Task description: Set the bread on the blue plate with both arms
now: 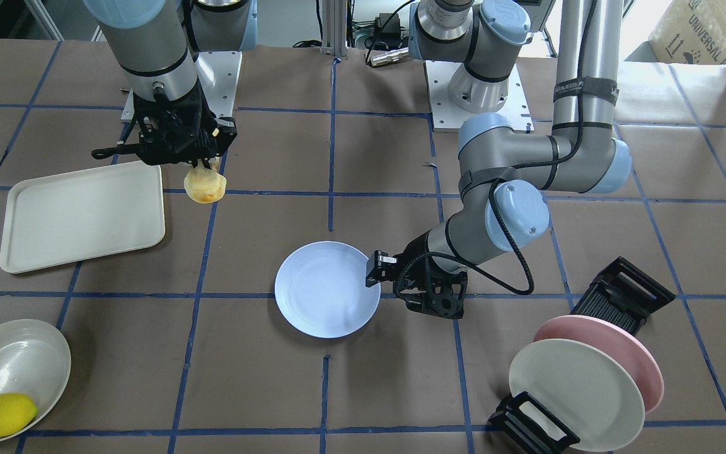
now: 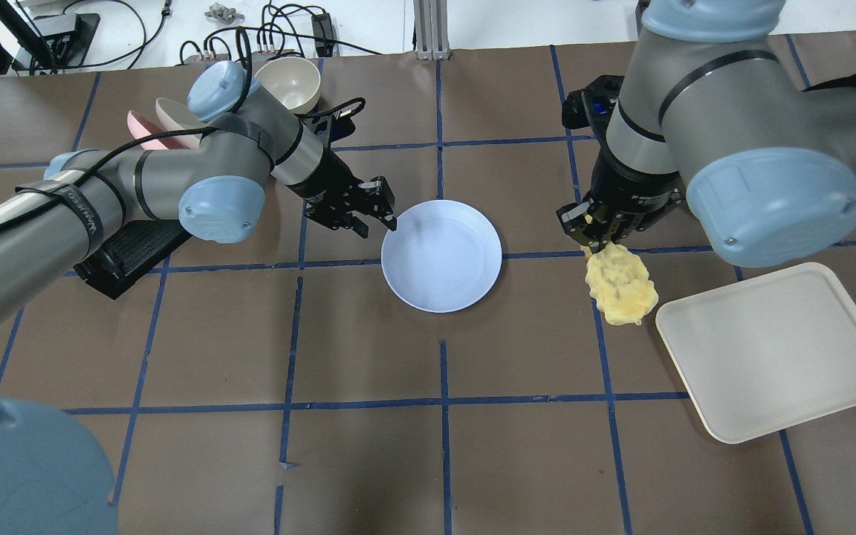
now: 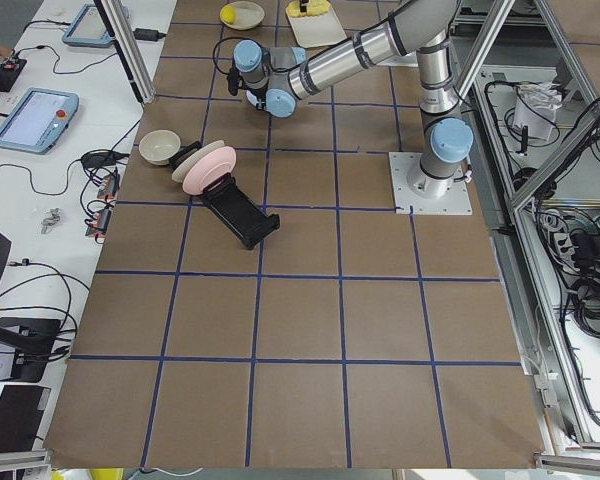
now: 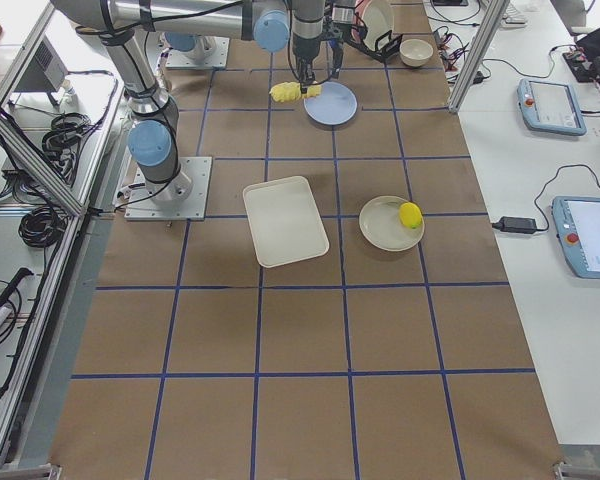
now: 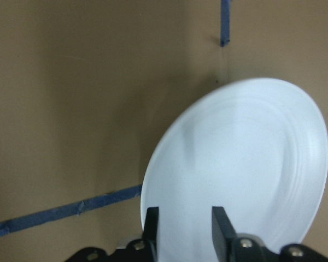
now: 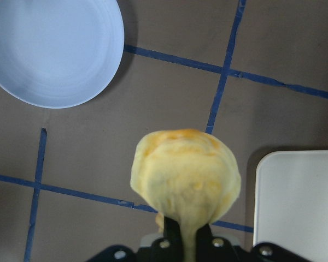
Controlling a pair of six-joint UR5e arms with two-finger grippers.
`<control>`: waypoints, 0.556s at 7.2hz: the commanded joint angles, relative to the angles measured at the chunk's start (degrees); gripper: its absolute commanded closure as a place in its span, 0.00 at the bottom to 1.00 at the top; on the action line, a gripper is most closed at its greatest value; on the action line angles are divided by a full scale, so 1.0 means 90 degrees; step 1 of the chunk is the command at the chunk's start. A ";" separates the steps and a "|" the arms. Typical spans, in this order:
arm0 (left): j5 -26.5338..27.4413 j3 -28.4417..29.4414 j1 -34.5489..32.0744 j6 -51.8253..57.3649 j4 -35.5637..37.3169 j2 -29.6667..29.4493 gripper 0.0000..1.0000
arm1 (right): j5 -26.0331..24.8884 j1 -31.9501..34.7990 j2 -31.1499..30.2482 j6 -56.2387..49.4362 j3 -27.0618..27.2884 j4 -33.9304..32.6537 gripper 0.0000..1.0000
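Observation:
The bread (image 1: 205, 184), a bumpy pale-yellow loaf, hangs by one end from my right gripper (image 1: 202, 165), which is shut on it above the table. It hangs between the cream tray and the blue plate, and also shows in the overhead view (image 2: 620, 286) and the right wrist view (image 6: 186, 180). The blue plate (image 2: 443, 256) lies flat and empty at the table's middle. My left gripper (image 2: 387, 219) is low at the plate's rim on the robot's left side. In the left wrist view its fingers (image 5: 151, 229) stand apart with the plate (image 5: 246, 164) showing between them.
A cream tray (image 2: 773, 349) lies empty on the robot's right of the bread. A bowl (image 1: 13, 353) holds a lemon (image 1: 2, 414). A pink plate (image 1: 615, 343) and a cream-white plate (image 1: 574, 391) stand in black racks (image 1: 621, 293) beside the left arm.

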 commanded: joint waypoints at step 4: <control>0.1846 0.0208 0.0945 0.0006 -0.2251 0.2075 0.00 | 0.0501 0.0828 0.2070 0.0669 -0.1149 -0.1235 0.92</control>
